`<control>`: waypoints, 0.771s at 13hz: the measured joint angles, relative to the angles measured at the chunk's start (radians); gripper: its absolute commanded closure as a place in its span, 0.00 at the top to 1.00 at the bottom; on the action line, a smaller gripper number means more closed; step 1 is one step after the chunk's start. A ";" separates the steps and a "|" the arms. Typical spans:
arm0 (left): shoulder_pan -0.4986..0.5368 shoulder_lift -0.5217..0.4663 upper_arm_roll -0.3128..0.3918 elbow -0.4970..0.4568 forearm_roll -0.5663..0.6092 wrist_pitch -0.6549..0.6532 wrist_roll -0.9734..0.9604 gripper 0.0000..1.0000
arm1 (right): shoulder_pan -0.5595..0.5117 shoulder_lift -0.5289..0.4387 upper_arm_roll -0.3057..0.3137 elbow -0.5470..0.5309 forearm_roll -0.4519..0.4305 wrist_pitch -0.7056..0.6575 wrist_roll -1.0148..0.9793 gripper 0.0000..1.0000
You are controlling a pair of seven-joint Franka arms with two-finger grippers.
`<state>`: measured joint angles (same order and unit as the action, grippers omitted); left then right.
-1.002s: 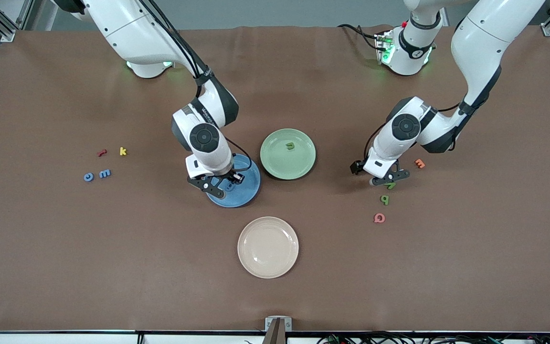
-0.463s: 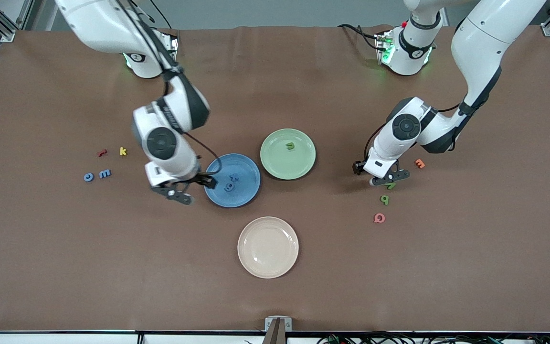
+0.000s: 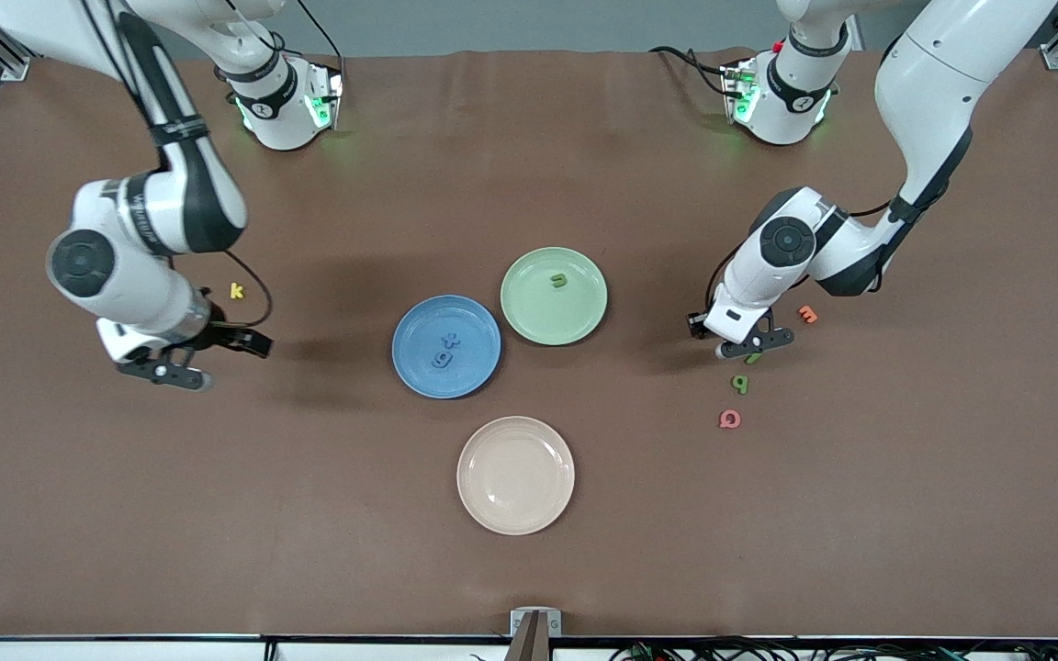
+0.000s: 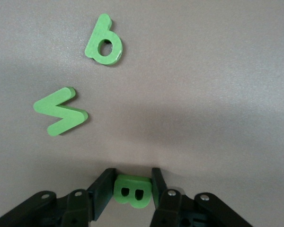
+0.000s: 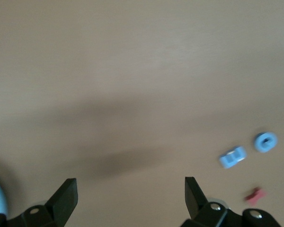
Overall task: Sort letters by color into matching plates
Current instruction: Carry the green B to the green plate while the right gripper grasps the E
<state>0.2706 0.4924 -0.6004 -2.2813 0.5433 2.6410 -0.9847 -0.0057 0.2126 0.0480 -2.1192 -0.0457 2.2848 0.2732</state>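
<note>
The right arm has swung away from the blue plate (image 3: pixel 474 321), where two blue letters (image 3: pixel 445 350) now lie, out toward its own end of the table (image 3: pixel 529 138). The left gripper (image 3: pixel 749 347) has closed meanwhile.

The right gripper (image 3: pixel 185 358), at the blue plate's nine o'clock in the front view, hangs empty with its fingers wide apart. Its wrist view shows two more blue letters (image 5: pixel 248 150) on the cloth beside a red letter (image 5: pixel 254 194). I judge they are its next pick: descend, straddle one, close.

The left gripper, at four o'clock from the green plate (image 3: pixel 538 317), is clamped on a green B (image 4: pixel 131 193) down at the table. Two more green letters (image 4: pixel 61 111) lie nearby. Next comes a lift and a carry to the green plate, which holds one green letter (image 3: pixel 559 281).

The letters look chunky, matte and flat-faced. The plates are round, shallow and matte. The brown table cover looks soft.
</note>
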 measured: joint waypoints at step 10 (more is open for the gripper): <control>-0.001 -0.003 -0.083 0.032 0.007 -0.038 -0.133 0.25 | -0.262 0.033 0.001 -0.221 -0.001 0.343 -0.345 0.93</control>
<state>0.2696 0.4892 -0.6835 -2.2488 0.5500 2.6029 -1.1176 -0.2679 0.2453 0.0495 -2.3403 -0.0462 2.6279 -0.0722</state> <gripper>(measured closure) 0.639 0.066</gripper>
